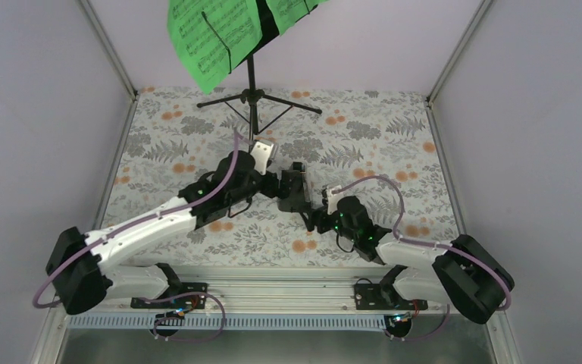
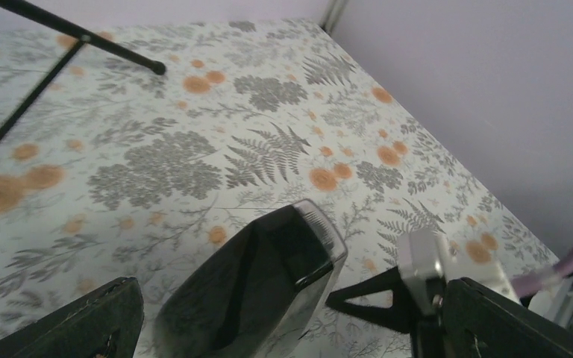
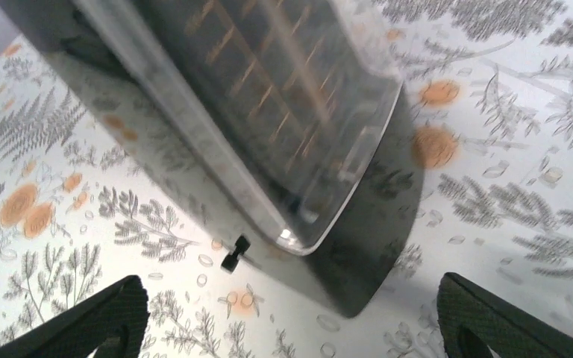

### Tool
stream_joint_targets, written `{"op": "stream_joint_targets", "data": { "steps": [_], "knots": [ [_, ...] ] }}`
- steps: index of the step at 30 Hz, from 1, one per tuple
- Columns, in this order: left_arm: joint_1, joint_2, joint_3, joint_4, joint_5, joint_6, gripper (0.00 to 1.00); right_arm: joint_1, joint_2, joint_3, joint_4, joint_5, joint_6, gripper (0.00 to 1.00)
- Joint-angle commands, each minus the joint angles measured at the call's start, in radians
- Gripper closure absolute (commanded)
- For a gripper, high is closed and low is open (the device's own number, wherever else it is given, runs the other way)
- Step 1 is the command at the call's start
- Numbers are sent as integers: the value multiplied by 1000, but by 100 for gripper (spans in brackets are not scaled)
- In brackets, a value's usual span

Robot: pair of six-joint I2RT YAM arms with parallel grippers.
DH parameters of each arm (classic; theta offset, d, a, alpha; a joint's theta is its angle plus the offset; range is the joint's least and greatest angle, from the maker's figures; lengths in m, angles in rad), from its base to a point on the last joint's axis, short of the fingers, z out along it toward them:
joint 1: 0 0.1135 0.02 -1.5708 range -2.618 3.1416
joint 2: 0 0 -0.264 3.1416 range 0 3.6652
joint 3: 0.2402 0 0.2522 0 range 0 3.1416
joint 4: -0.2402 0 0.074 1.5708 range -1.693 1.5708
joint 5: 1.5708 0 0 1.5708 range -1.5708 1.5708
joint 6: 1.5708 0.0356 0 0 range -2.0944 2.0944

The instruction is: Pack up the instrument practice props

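The metronome (image 1: 294, 188) is found on the tabletop (image 1: 394, 144) near its middle, in front of the music stand (image 1: 252, 83) and well apart from it. In the right wrist view its dark body is seen close up under a clear front cover, with a shadow cast on the floral cloth beside it, and a small black knob (image 3: 235, 253) is seen at its lower edge. Whether it stands fully upright cannot be told from the pictures.

It is flanked by both arms. The left gripper (image 2: 291, 317) is brought in from the left, its fingers (image 2: 82, 324) spread wide, with the metronome between them and untouched by either. The right gripper (image 3: 291, 317) is placed at the near right of the metronome, its fingers (image 3: 89, 321) likewise held wide apart, and nothing is clamped between them.

Further back, the music stand is set on its tripod at the far middle of the tabletop. The green sheets (image 1: 212, 34) are carried on its desk, one hanging at the left and one at the right, cut off by the top edge of the overhead view. One of the tripod legs (image 2: 82, 33) and its brace are seen in the left wrist view.
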Motion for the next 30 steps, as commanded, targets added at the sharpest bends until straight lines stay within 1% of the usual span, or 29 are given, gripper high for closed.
{"op": "stream_joint_targets", "data": {
  "steps": [1, 4, 7, 12, 18, 21, 27, 30],
  "knots": [
    [5, 101, 88, 45, 99, 32, 0, 67, 40, -39, 96, 134, -1, 6],
    [17, 166, 138, 53, 110, 50, 0, 90, 59, -50, 133, 197, 7, 3],
    [34, 229, 181, 50, 103, 56, 0, 99, 71, -66, 171, 206, 34, 3],
    [47, 316, 215, 52, 75, 39, 0, 121, 119, -77, 220, 231, 64, 2],
    [47, 376, 231, 63, 96, 22, 0, 147, 218, -57, 274, 268, 65, 2],
    [47, 385, 221, 65, 102, 24, 4, 171, 261, -41, 277, 310, 74, 2],
    [47, 395, 196, 55, 97, 8, 22, 207, 328, -5, 272, 386, 75, 2],
    [46, 395, 186, 46, 92, -5, 26, 222, 352, 10, 276, 413, 78, 1]
  ]
}}
